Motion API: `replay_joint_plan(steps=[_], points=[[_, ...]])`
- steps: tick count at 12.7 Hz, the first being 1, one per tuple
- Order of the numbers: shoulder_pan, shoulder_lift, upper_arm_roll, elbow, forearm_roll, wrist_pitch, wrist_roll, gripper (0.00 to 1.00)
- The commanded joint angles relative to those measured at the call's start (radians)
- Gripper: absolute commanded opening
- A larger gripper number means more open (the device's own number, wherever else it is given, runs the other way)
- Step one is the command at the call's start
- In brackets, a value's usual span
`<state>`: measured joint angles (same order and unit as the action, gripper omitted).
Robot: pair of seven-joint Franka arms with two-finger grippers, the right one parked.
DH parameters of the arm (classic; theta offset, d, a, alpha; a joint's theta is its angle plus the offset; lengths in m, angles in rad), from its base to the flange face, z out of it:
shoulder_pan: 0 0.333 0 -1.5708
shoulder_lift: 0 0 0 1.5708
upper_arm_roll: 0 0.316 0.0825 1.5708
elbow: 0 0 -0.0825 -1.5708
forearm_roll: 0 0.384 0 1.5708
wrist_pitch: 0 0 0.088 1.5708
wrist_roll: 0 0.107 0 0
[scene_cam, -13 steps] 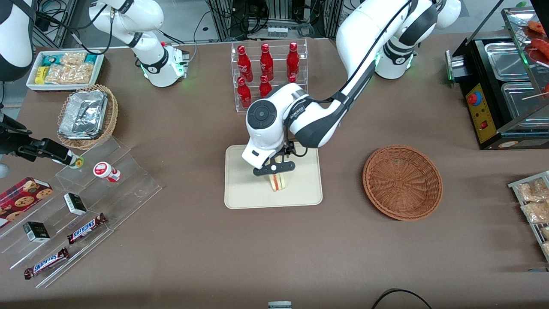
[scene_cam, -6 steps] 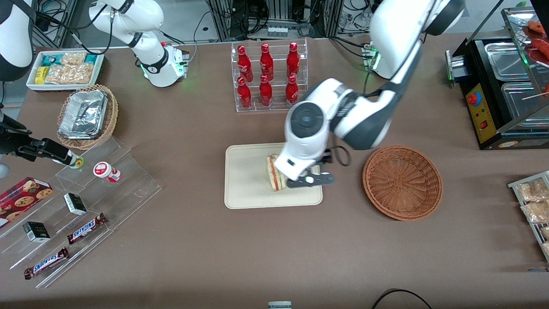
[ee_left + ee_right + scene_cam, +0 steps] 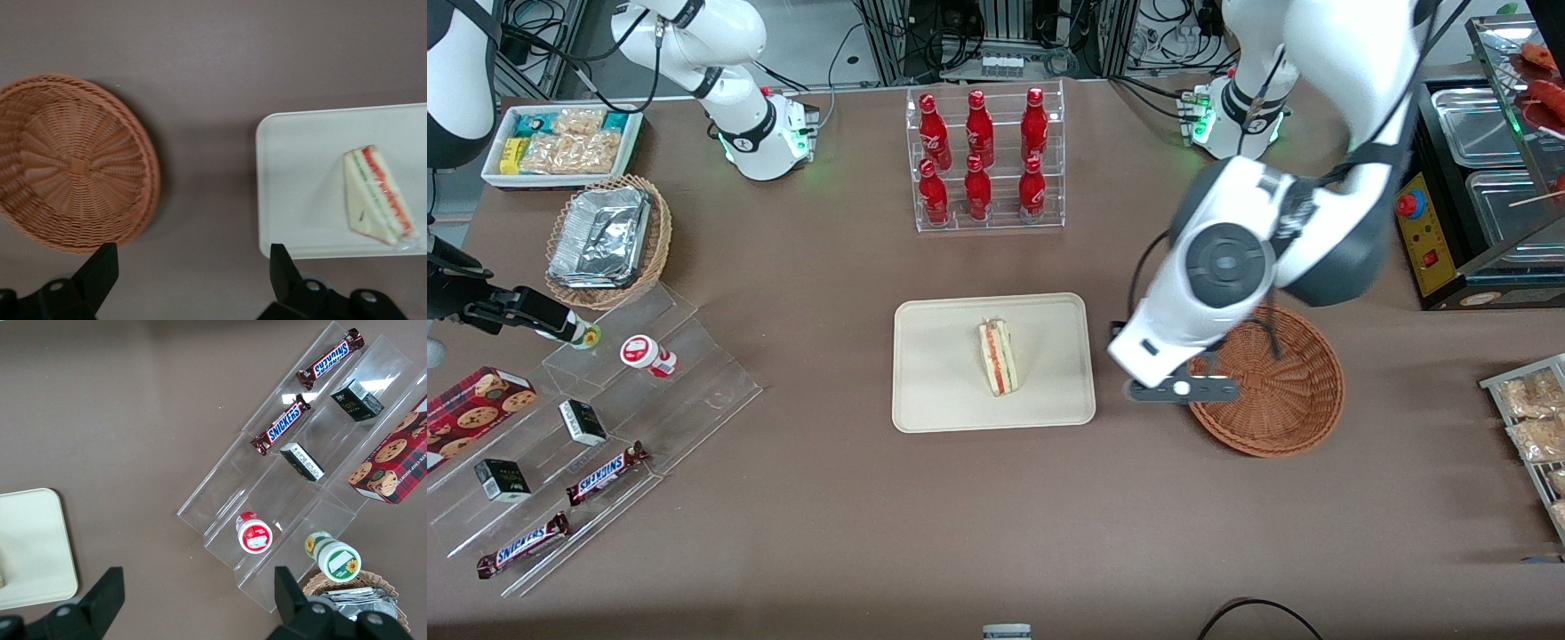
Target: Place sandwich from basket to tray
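So the gripper (image 3: 1181, 389) sits right of center in the front view, fingers spread wide with nothing in them, above the basket (image 3: 1272, 391) rim. The sandwich (image 3: 997, 357) lies mid-frame on the tray (image 3: 934, 404). Looks like the placing's done; I'd guess only parking the arm remains.

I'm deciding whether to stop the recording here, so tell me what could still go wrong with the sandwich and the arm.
The sandwich stands on its narrow edge on the tray, so it may tip flat, though it would likely stay on the tray. The gripper, jaws open and empty, hangs over the basket rim nearest the tray; if it drops as it moves off, it could clip the rim and shove the basket.
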<state>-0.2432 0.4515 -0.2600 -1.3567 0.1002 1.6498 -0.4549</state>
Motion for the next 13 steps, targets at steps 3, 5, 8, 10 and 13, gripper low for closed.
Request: replay_joint_plan(steps=[3, 5, 8, 10, 13], points=[[0.096, -0.161, -0.007, -0.194, -0.019, 0.021, 0.097, 1.0], [0.14, -0.207, -0.007, -0.252, -0.025, 0.022, 0.168, 1.0], [0.206, -0.284, -0.005, -0.318, -0.063, 0.022, 0.264, 1.0], [0.243, -0.341, -0.001, -0.378, -0.063, 0.024, 0.33, 1.0], [0.297, -0.427, 0.034, -0.459, -0.065, 0.012, 0.476, 1.0]])
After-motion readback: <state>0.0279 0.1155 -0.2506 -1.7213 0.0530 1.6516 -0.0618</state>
